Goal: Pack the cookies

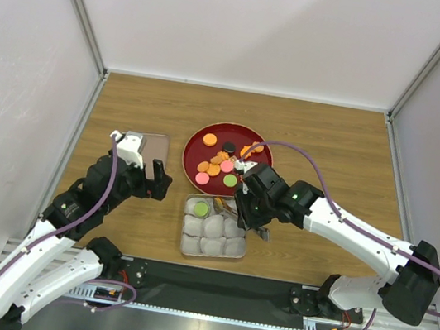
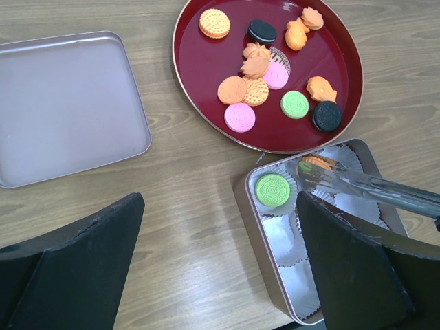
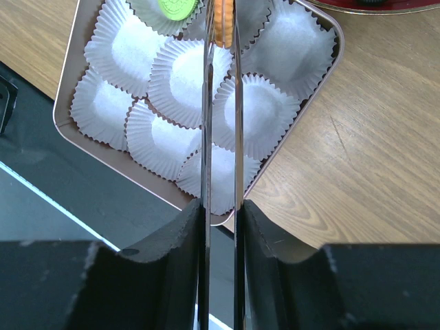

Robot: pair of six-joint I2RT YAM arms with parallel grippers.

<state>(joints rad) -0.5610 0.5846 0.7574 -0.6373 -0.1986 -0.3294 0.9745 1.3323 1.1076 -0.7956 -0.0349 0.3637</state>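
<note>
Here are the cookies [image 2: 256, 91]: small flat discs in orange, pink, green, black and patterned brown, a few shaped like flowers, most of them scattered on the red plate [image 2: 203, 75] just beyond the square tin [image 2: 249, 220]. One green cookie [image 2: 274, 190] with a stamped face sits in a paper cup at the tin's far left corner. The other paper cups [image 3: 182, 72] in view are white, frilled and bare.

Edges now. The plate's rim nearly meets the tin's far edge, and the tin's near edge lies close to the front of the desk [image 2: 185, 206]. Left of the tin there's a stretch of open wood, then the tin lid [image 2: 69, 103].

The right end effector [image 3: 220, 213] is pressed together on a pair of metal tongs [image 2: 371, 184]. Their tips pinch an orange cookie [image 3: 221, 24] on edge over the tin's far row, just beside the green one.

The left end effector [image 2: 213, 275] is spread wide, holding nothing, over the bare wood left of the tin.
</note>
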